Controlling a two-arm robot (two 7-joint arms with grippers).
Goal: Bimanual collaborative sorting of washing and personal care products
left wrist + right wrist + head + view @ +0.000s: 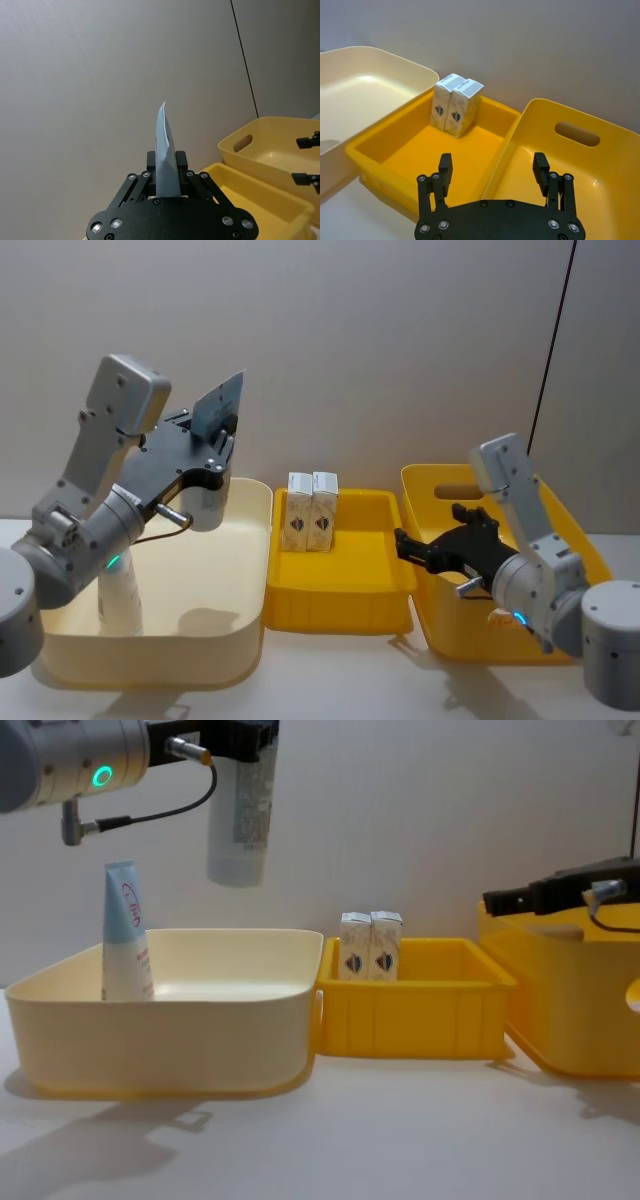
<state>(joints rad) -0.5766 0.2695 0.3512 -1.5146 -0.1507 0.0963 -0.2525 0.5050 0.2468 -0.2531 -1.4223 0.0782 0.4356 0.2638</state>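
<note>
held tube (240, 820) cropped (above), cartons (356, 950) print illegible

Ahead of me a plain matte grey-beige wall (380, 340) takes up the whole background, evenly and softly lit. A thin dark line (552, 350) runs down it on my right, slanting a little in my head view, and the surface beyond that line looks a shade greyer. Under my work lies a smooth white counter (400, 1130) that reaches back to the wall. Blurred grey shadows lie on its near part.

arms (100, 455): grey shells | LED (102, 775): green (left), blue (right) | end effector (492, 162): black, silver screws
</note>
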